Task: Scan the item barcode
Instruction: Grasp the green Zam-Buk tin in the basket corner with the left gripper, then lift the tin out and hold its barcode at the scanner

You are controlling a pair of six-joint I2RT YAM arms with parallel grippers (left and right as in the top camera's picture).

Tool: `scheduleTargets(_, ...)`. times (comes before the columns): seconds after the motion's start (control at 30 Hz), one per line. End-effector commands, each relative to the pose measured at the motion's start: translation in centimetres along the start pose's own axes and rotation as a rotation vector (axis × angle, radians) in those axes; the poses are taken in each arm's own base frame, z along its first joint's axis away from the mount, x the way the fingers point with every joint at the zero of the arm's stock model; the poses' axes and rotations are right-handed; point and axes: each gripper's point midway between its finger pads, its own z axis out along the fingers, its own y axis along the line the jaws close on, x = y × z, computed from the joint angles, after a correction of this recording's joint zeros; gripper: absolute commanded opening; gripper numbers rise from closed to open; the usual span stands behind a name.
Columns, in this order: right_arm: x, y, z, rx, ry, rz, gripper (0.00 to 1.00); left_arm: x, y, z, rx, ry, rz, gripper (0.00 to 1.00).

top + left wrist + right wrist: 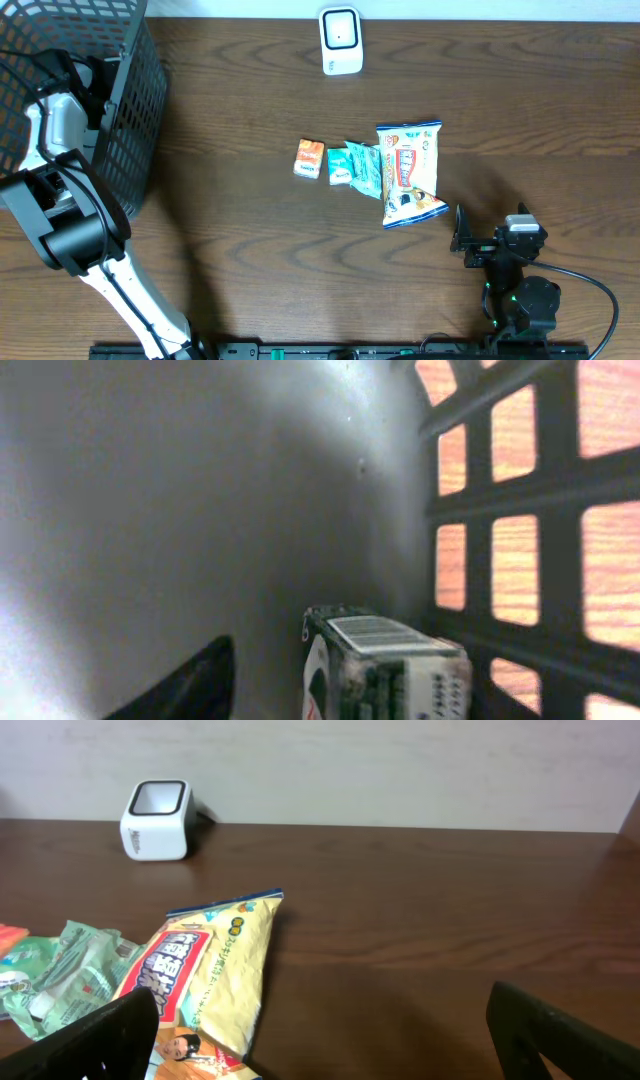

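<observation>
My left gripper is down inside the black mesh basket. In the left wrist view a small box with a barcode on its top face lies against the basket's lattice wall. One dark finger stands apart from the box with a gap between them; the other finger is hidden. The white scanner stands at the table's far edge. My right gripper rests open near the front right, just short of the yellow snack bag, with nothing between its fingers.
An orange packet and teal packets lie left of the snack bag at mid table. The right wrist view shows the scanner far ahead and the snack bag close in front.
</observation>
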Motion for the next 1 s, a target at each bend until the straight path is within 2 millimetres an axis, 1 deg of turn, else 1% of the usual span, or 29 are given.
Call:
scheduleTargets(0.0, 0.1, -0.1, 0.0, 0.005, 0.001, 0.011, 0.99, 1.2, 1.3, 0.6, -0.077, 0.049, -0.021, 0.54)
scheduleTargets(0.03, 0.1, -0.1, 0.0, 0.005, 0.001, 0.011, 0.99, 1.3, 1.7, 0.5, -0.094, 0.054, -0.024, 0.50)
scheduleTargets(0.07, 0.1, -0.1, 0.0, 0.005, 0.001, 0.011, 0.99, 1.3, 1.7, 0.5, -0.094, 0.050, -0.025, 0.49)
scheduleTargets(0.1, 0.1, -0.1, 0.0, 0.005, 0.001, 0.011, 0.99, 1.0, 1.8, 0.4, -0.098, 0.038, -0.052, 0.43)
scheduleTargets(0.13, 0.1, -0.1, 0.0, 0.005, 0.001, 0.011, 0.99, 0.8, 1.8, 0.3, -0.101, 0.030, -0.070, 0.40)
scheduleTargets(0.2, 0.1, -0.1, 0.0, 0.005, 0.001, 0.011, 0.99, 0.1, 1.8, -0.2, -0.108, 0.008, -0.099, 0.38)
scheduleTargets(0.23, 0.1, -0.1, 0.0, 0.005, 0.001, 0.011, 0.99, -0.6, 1.8, -0.9, -0.114, -0.014, -0.114, 0.29)
scheduleTargets(0.3, 0.1, -0.1, 0.0, 0.005, 0.001, 0.011, 0.99, -1.4, 1.7, -1.7, -0.119, -0.037, -0.136, 0.27)
scheduleTargets(0.43, 0.1, -0.1, 0.0, 0.005, 0.001, 0.011, 0.99, -3.4, 0.9, -4.1, -0.116, -0.105, -0.151, 0.26)
scheduleTargets(0.57, 0.1, -0.1, 0.0, 0.005, 0.001, 0.011, 0.99, -5.6, -0.3, -7.7, -0.117, -0.190, -0.139, 0.24)
scheduleTargets(0.63, 0.1, -0.1, 0.0, 0.005, 0.001, 0.011, 0.99, -6.9, -0.9, -9.9, -0.127, -0.244, -0.141, 0.24)
scheduleTargets(0.67, 0.1, -0.1, 0.0, 0.005, 0.001, 0.011, 0.99, -8.1, -1.8, -12.6, -0.137, -0.305, -0.138, 0.24)
scheduleTargets(0.7, 0.1, -0.1, 0.0, 0.005, 0.001, 0.011, 0.99, -8.7, -2.2, -14.0, -0.141, -0.334, -0.136, 0.23)
scheduleTargets(0.83, 0.1, -0.1, 0.0, 0.005, 0.001, 0.011, 0.99, -10.4, -4.2, -19.5, -0.160, -0.445, -0.110, 0.23)
scheduleTargets(0.87, 0.1, -0.1, 0.0, 0.005, 0.001, 0.011, 0.99, -10.8, -5.0, -21.3, -0.163, -0.483, -0.112, 0.23)
scheduleTargets(0.9, 0.1, -0.1, 0.0, 0.005, 0.001, 0.011, 0.99, -11.3, -5.9, -23.7, -0.164, -0.538, -0.119, 0.23)
scheduleTargets(0.97, 0.1, -0.1, 0.0, 0.005, 0.001, 0.011, 0.99, -12.0, -7.2, -26.8, -0.157, -0.614, -0.145, 0.23)
